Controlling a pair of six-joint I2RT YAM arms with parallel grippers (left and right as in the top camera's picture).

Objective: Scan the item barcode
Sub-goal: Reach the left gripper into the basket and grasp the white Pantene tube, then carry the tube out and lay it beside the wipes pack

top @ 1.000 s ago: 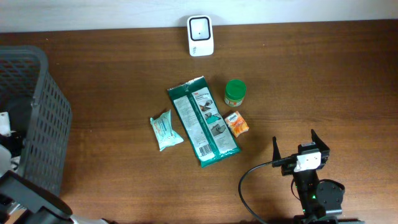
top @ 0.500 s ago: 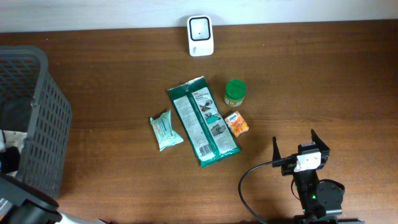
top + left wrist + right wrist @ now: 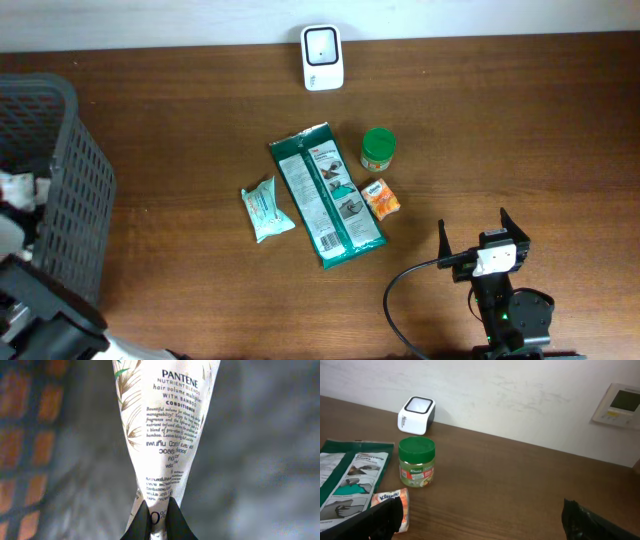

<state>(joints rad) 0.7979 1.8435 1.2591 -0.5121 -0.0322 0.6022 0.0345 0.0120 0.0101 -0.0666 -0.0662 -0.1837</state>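
Note:
A white Pantene conditioner tube [image 3: 167, 425] fills the left wrist view, its printed back facing the camera. My left gripper [image 3: 156, 510] is shut on the tube's narrow end, inside the grey basket [image 3: 70, 180]. In the overhead view only a white bit of the tube [image 3: 18, 186] shows at the far left edge. The white barcode scanner [image 3: 322, 57] stands at the table's far edge and is also in the right wrist view, where the scanner [image 3: 416, 415] sits at the left. My right gripper [image 3: 472, 225] rests open at the front right, holding nothing.
Mid-table lie a long green pack [image 3: 326, 195], a light blue tissue pack [image 3: 266, 209], an orange Kleenex pack [image 3: 381, 199] and a green-lidded jar [image 3: 378, 148]. A black cable [image 3: 400, 290] loops by the right arm's base. A wall panel [image 3: 620, 405] hangs at the right.
My left gripper's jaws have closed onto the tube in the basket, and the white tube now shows higher at the overhead view's left edge. The right arm has not moved.

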